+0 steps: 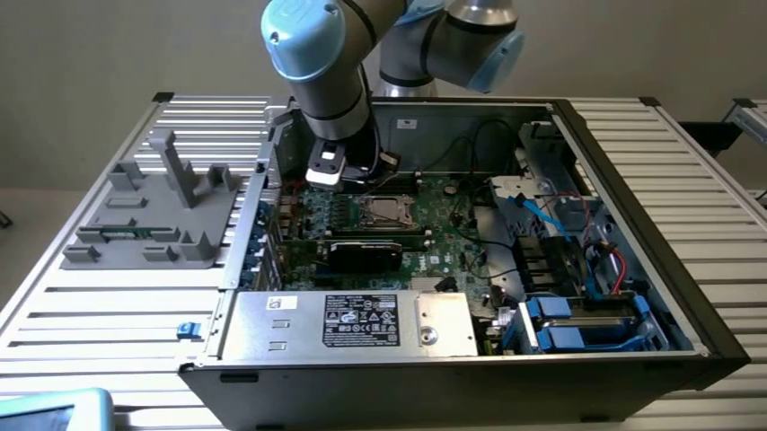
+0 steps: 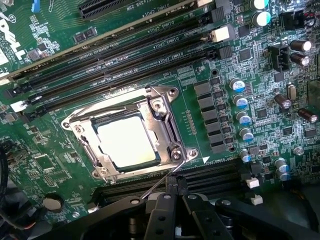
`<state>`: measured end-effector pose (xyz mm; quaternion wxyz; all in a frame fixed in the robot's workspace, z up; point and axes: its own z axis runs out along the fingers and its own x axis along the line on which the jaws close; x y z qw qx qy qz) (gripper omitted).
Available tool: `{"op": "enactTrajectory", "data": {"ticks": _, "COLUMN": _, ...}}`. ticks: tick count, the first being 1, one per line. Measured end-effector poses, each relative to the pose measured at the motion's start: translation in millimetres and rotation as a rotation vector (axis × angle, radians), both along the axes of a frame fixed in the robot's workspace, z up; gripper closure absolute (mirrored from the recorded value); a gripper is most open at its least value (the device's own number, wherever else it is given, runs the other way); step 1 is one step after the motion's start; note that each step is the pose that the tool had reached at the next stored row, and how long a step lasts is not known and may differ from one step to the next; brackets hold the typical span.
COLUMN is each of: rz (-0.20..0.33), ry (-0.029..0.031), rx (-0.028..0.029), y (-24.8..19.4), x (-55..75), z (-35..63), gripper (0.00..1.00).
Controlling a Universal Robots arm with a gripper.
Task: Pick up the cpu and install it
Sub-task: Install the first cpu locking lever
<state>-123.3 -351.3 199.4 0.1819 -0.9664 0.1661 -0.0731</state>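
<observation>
The cpu [image 2: 127, 140], a small square chip with a pale metal top, lies flat inside the dark socket's metal frame [image 2: 167, 125] on the green motherboard [image 2: 225, 65]. In the exterior view the cpu [image 1: 383, 210] shows in the middle of the motherboard [image 1: 450, 242], inside the open computer case. My gripper [image 1: 339, 180] hangs just above the board, a little toward the exterior view's left of the socket. In the wrist view my gripper [image 2: 176, 197] sits beside the socket's edge with its black fingers [image 2: 162, 207] together and nothing between them. A thin socket lever [image 2: 157, 187] runs out toward the fingers.
A grey plastic tray with upright posts [image 1: 156, 215] stands on the slatted table at the exterior view's left. The case walls [image 1: 599, 162] surround the board. A silver power supply [image 1: 348, 319], a black card [image 1: 365, 253], cables [image 1: 545, 211] and blue drive bays [image 1: 576, 323] crowd the case.
</observation>
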Motion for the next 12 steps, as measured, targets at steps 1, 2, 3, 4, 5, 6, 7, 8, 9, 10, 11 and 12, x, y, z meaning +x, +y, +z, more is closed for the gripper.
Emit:
{"op": "enactTrajectory", "data": {"ticks": 1, "rz": -0.001, "ry": 0.0000, "rx": 0.0008, "y": 0.1, "x": 0.0, "z": -0.1, "gripper": 0.89}}
{"op": "enactTrajectory", "data": {"ticks": 2, "rz": -0.001, "ry": 0.0000, "rx": 0.0017, "y": 0.1, "x": 0.0, "z": -0.1, "gripper": 0.89}}
{"op": "enactTrajectory", "data": {"ticks": 3, "rz": -0.002, "ry": 0.0000, "rx": 0.0025, "y": 0.2, "x": 0.0, "z": -0.2, "gripper": 0.89}}
{"op": "enactTrajectory", "data": {"ticks": 4, "rz": -0.002, "ry": -0.0001, "rx": 0.0030, "y": 0.2, "x": 0.0, "z": -0.2, "gripper": 0.89}}
{"op": "enactTrajectory", "data": {"ticks": 5, "rz": -0.003, "ry": 0.0000, "rx": 0.0034, "y": 0.3, "x": 0.0, "z": -0.3, "gripper": 0.89}}
{"op": "enactTrajectory", "data": {"ticks": 6, "rz": -0.004, "ry": 0.0001, "rx": 0.0036, "y": 0.3, "x": 0.0, "z": -0.3, "gripper": 0.89}}
{"op": "enactTrajectory", "data": {"ticks": 7, "rz": -0.005, "ry": 0.0001, "rx": 0.0038, "y": 0.3, "x": 0.0, "z": -0.3, "gripper": 0.89}}
{"op": "enactTrajectory", "data": {"ticks": 8, "rz": -0.006, "ry": 0.0000, "rx": 0.0039, "y": 0.3, "x": 0.0, "z": -0.5, "gripper": 0.89}}
{"op": "enactTrajectory", "data": {"ticks": 9, "rz": -0.006, "ry": -0.0002, "rx": 0.0044, "y": 0.3, "x": 0.0, "z": -0.9, "gripper": 0.89}}
{"op": "enactTrajectory", "data": {"ticks": 10, "rz": -0.007, "ry": -0.0001, "rx": 0.0058, "y": 0.3, "x": -0.1, "z": -1.5, "gripper": 0.89}}
{"op": "enactTrajectory", "data": {"ticks": 11, "rz": -0.008, "ry": 0.0000, "rx": 0.0073, "y": 0.4, "x": -0.1, "z": -1.8, "gripper": 0.89}}
{"op": "enactTrajectory", "data": {"ticks": 12, "rz": -0.009, "ry": 0.0001, "rx": 0.0089, "y": 0.4, "x": -0.1, "z": -2.1, "gripper": 0.89}}
